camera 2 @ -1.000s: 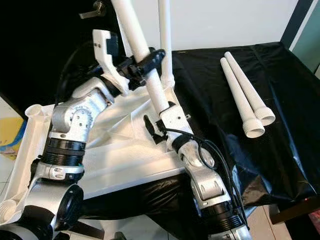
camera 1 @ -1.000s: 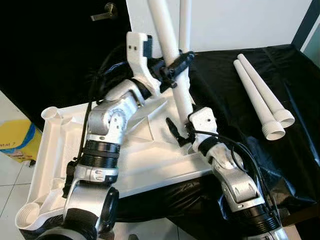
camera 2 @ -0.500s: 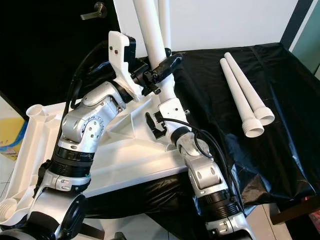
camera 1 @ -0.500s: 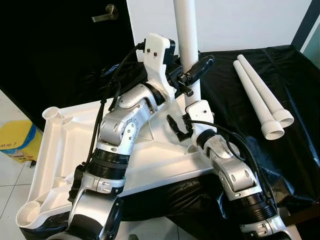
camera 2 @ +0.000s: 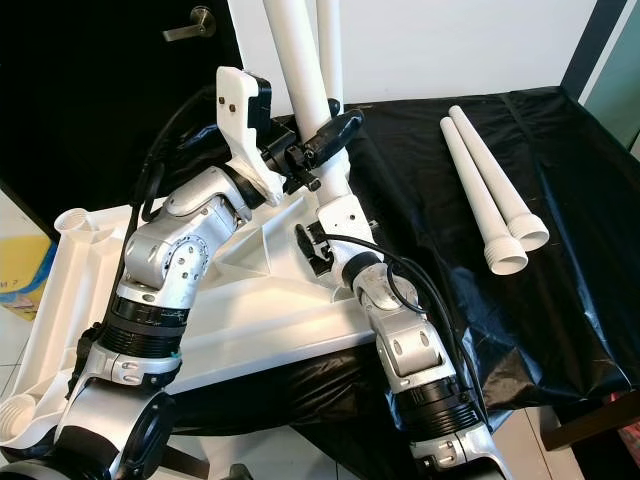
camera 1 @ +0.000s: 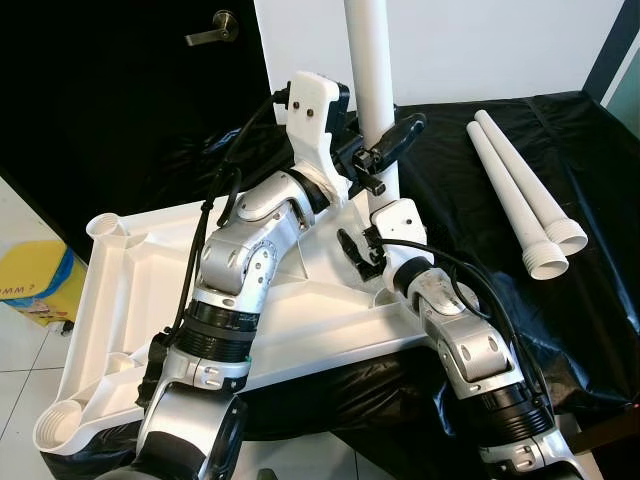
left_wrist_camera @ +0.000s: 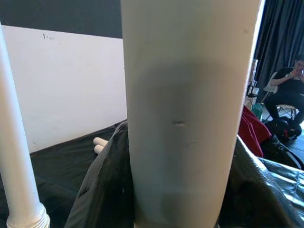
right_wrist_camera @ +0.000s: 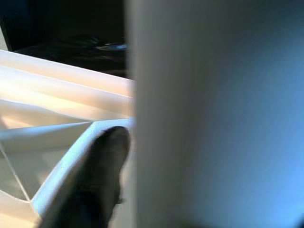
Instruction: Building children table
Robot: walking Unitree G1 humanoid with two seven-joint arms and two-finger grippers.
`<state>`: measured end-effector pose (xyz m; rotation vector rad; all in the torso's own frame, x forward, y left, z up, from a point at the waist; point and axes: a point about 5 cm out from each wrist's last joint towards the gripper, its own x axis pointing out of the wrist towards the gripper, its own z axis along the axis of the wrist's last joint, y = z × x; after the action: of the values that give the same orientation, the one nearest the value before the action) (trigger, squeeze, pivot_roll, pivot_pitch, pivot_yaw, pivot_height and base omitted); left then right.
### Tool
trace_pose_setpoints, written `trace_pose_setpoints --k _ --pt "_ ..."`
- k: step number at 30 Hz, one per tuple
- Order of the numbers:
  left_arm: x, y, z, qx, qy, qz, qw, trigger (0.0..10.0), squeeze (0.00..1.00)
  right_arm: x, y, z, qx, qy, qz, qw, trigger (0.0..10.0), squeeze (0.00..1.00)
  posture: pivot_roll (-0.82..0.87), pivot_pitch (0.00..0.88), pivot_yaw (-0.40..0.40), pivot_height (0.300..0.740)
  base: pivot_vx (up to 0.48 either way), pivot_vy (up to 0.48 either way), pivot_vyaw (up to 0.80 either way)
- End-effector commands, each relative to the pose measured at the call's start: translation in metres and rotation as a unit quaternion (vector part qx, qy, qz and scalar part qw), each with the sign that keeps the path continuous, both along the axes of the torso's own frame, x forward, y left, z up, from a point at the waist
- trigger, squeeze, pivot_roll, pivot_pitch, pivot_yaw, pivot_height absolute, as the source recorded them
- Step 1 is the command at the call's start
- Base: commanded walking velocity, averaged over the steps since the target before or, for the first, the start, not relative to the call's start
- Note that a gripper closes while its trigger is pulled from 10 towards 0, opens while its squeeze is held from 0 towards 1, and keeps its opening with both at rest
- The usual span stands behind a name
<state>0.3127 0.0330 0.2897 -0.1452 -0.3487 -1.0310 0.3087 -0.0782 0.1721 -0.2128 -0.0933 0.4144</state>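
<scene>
The white table top lies upside down, partly on a black-covered table. A white table leg stands upright at its near right corner, and my left gripper is shut around it partway up. The leg is clamped close in the left wrist view. My right gripper sits low against the foot of this leg, which looms close in the right wrist view. A second upright leg stands just behind. Two loose legs lie side by side on the cloth to the right.
The black cloth hangs over the table's near edge. A yellow container stands on the tiled floor at the left. A dark door and a white wall are behind. A person sits across the room.
The held leg has swung from a leftward tilt to upright, and my left gripper moved right with it. My right gripper stayed at the leg's foot.
</scene>
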Motion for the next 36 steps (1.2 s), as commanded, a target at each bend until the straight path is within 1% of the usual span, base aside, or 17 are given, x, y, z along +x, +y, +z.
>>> trace_pose_setpoints --k 1,16,17,20,21,23,27,32,33,34,36 --pt "-0.0052 -0.0039 0.0065 -0.002 -0.024 -0.01 1.0 10.0 0.0 0.0002 0.0036 0.0014 -0.001 0.003 0.006 1.0 0.0 0.0 -0.13 0.0 0.05 0.74 0.0 0.0 0.0" --pt "-0.0024 -0.0056 0.0099 -0.001 -0.03 -0.005 1.0 10.0 0.0 0.0028 0.0005 0.0036 0.009 0.002 -0.013 1.0 0.0 0.0 -0.14 0.002 0.059 0.74 0.0 0.0 0.0" --pt "-0.0022 -0.006 0.0104 -0.001 -0.031 -0.005 1.0 10.0 0.0 0.003 0.0004 0.0035 0.012 0.005 -0.014 1.0 10.0 0.0 -0.14 0.002 0.061 0.74 0.0 0.0 0.0" --pt "-0.0023 -0.0069 0.0105 -0.003 -0.029 -0.01 1.0 10.0 0.0 0.0036 -0.0005 0.0029 0.019 0.011 -0.027 0.999 10.0 0.0 -0.14 0.001 0.06 0.74 0.0 0.0 0.0" --pt "-0.0031 -0.0067 0.0111 -0.01 -0.026 -0.017 0.999 10.0 1.0 0.0038 -0.0004 0.0029 0.023 0.013 -0.031 0.999 10.0 0.0 -0.14 0.001 0.06 0.74 0.0 0.0 0.0" --pt "-0.0031 -0.0064 0.0115 -0.014 -0.024 -0.02 0.999 10.0 1.0 0.0041 -0.0004 0.0028 0.026 0.016 -0.034 0.999 10.0 0.0 -0.14 0.0 0.06 0.74 0.0 0.0 0.0" --pt "-0.0044 -0.0061 0.0091 0.0 -0.038 -0.019 0.999 10.0 1.0 0.0047 -0.0011 0.0025 0.047 0.026 -0.047 0.997 10.0 0.0 -0.14 0.0 0.058 0.74 0.0 0.0 0.0" --pt "-0.006 -0.0062 0.0091 0.001 -0.044 -0.021 0.999 10.0 1.0 0.0047 -0.0016 0.0031 0.061 0.03 -0.054 0.996 10.0 0.0 -0.14 0.001 0.057 0.74 0.0 0.0 0.0" --pt "-0.0043 -0.0056 0.0082 0.005 -0.045 -0.008 0.999 10.0 0.88 0.0047 -0.0023 0.0034 0.066 0.031 -0.06 0.996 10.0 0.0 -0.14 0.0 0.057 0.74 0.0 0.0 0.0" --pt "-0.0029 -0.0052 0.0076 0.009 -0.046 0.002 0.999 10.0 0.0 0.0046 -0.0028 0.0036 0.069 0.031 -0.064 0.995 10.0 0.0 -0.14 0.0 0.057 0.74 0.0 0.0 0.0" --pt "-0.0016 -0.0039 0.0055 0.011 -0.045 0.012 0.999 10.0 0.0 0.0048 -0.0052 0.0036 0.079 0.032 -0.078 0.993 10.0 0.0 -0.14 0.0 0.057 0.74 0.0 0.0 0.0"
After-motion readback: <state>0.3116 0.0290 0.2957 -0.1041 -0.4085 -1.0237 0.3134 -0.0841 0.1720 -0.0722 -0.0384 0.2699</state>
